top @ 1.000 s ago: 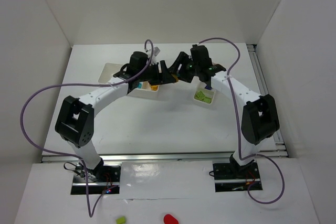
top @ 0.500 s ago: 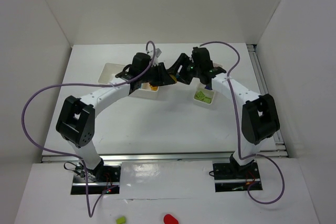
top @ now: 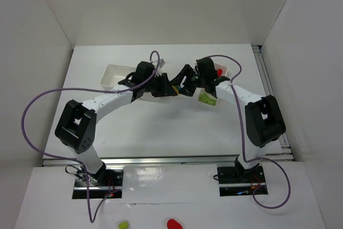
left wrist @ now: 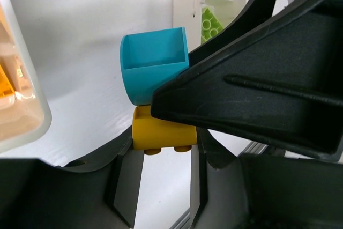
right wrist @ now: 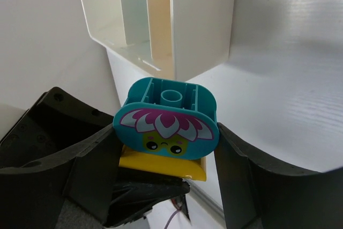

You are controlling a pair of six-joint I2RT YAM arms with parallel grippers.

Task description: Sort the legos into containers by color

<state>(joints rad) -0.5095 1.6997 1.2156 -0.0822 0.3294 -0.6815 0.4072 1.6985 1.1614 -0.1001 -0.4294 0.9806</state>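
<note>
A cyan-blue lego with a printed flower face is stuck to a yellow lego, held in the air between both grippers. My left gripper is shut on the yellow brick. My right gripper is shut on the cyan brick. In the top view the two grippers, left and right, meet tip to tip between the trays, with a bit of yellow showing. The wide white tray lies to the left, the narrow tray to the right.
The narrow tray holds lime green legos and a red one in separate compartments. An orange lego shows in the wide tray's corner. Purple cables loop over both arms. The table's rail runs along the right edge.
Both grippers, still joined on the bricks, have moved a little toward the near side, uncovering more of the wide tray. The left gripper has closed; the right grip has not changed.
</note>
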